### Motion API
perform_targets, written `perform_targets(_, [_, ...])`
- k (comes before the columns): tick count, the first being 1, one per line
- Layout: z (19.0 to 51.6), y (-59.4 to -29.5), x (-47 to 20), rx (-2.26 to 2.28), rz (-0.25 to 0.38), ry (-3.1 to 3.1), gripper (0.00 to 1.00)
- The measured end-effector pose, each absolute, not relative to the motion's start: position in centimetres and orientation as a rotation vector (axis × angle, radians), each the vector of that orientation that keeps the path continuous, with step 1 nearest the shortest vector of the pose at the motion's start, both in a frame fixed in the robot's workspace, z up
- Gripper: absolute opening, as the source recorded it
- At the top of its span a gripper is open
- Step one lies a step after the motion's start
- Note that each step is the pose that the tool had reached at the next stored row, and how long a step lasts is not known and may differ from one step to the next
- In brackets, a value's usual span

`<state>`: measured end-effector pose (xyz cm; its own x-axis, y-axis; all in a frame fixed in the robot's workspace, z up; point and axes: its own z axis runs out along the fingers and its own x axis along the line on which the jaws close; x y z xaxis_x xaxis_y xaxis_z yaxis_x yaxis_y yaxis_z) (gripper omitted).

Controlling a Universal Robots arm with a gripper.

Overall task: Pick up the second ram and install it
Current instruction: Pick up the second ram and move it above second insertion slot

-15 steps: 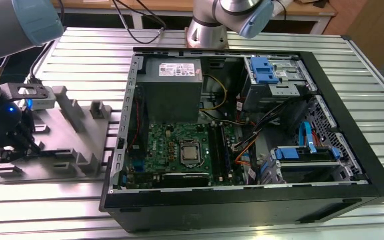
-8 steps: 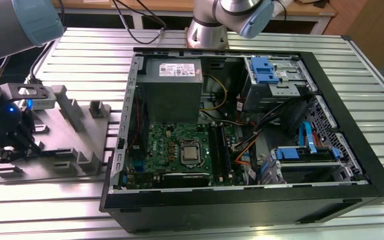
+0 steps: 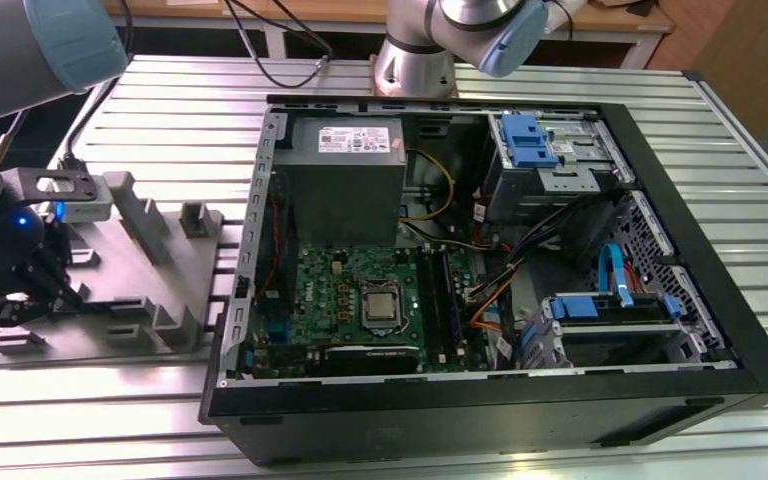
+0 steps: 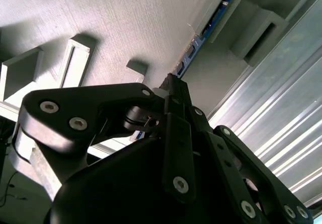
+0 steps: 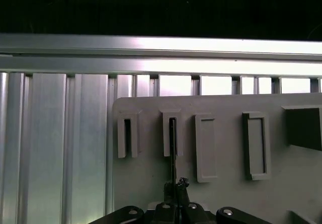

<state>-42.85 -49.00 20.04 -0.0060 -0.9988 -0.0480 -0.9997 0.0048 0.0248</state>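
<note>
Standing on edge in the grey tray's (image 5: 146, 176) slot lets your gripper (image 5: 175, 185) pinch the second ram (image 5: 172, 148) tight.

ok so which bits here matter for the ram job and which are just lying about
for the job: second ram, end effector closed on it, grey tray it stands in, motherboard
just there: power supply, blue drive cage, slatted table

One ram (image 4: 199, 41), one tray (image 3: 124, 275), one computer case (image 3: 491, 412).
</note>
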Motion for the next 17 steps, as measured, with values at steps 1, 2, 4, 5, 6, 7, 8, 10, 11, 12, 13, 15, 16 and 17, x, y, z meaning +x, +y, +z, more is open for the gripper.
perform_targets(1, [20.0,-49.0,-42.9,-2.202,0.080,2.216,0.08])
perform_targets(2, [20.0,-49.0,-42.9,-2.202,0.080,2.216,0.08])
perform_targets(4, [20.0,-49.0,-42.9,-2.201,0.080,2.217,0.08])
perform_targets(5, [20.0,-49.0,-42.9,-2.201,0.080,2.217,0.08])
perform_targets(6, [20.0,-49.0,-42.9,-2.200,0.080,2.218,0.08])
perform_targets(7, [20.0,-49.0,-42.9,-2.200,0.080,2.218,0.08])
perform_targets(8, [20.0,-49.0,-42.9,-2.199,0.080,2.218,0.08])
perform_targets(10, [20.0,-49.0,-42.9,-2.199,0.080,2.219,0.08])
perform_targets(11, [20.0,-49.0,-42.9,-2.198,0.080,2.219,0.08])
perform_targets(12, [20.1,-49.0,-42.9,-2.198,0.080,2.219,0.08])
perform_targets(13, [20.3,-49.0,-42.9,-2.198,0.080,2.219,0.08])
perform_targets(15, [20.7,-49.0,-42.9,-2.198,0.080,2.219,0.08])
perform_targets(16, [20.8,-49.0,-42.9,-2.198,0.080,2.219,0.08])
perform_targets(17, [21.0,-49.0,-42.9,-2.198,0.080,2.219,0.08])
